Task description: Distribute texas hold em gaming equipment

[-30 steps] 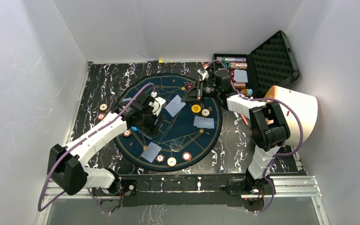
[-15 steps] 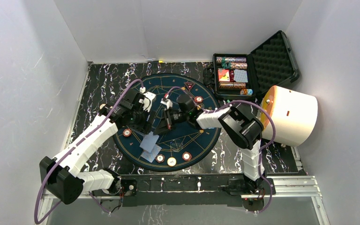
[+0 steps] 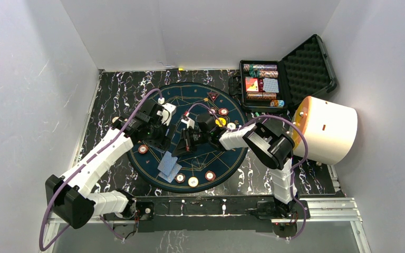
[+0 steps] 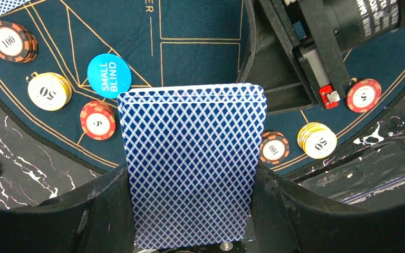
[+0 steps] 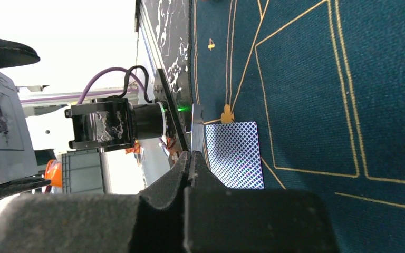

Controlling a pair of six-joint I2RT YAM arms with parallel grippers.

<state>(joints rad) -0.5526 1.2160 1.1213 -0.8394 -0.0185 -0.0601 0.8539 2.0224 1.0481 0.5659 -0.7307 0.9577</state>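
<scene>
My left gripper (image 3: 161,147) (image 4: 192,211) is shut on a deck of blue-backed playing cards (image 4: 192,163), held upright over the near left of the round blue mat (image 3: 227,158). My right gripper (image 3: 182,147) (image 5: 191,158) is shut beside the deck's top corner, with a thin card edge (image 5: 197,129) between its tips. Blue-backed cards (image 3: 171,172) (image 5: 234,154) lie on the mat. Around them sit a blue SMALL BLIND button (image 4: 109,75), red chips (image 4: 97,119), cream 50 chips (image 4: 316,140) and 100 chips (image 4: 273,147). A yellow button (image 3: 220,122) lies behind the right arm.
An open black case (image 3: 263,84) with chip rows and cards stands at the back right. A big white cylinder with an orange end (image 3: 329,129) lies at the right. More chips (image 3: 193,182) line the mat's near edge. The two arms nearly touch over the mat.
My right arm swung from the case at the back right to the mat's middle, ending beside the deck. My left gripper moved a little toward the back left with the deck.
</scene>
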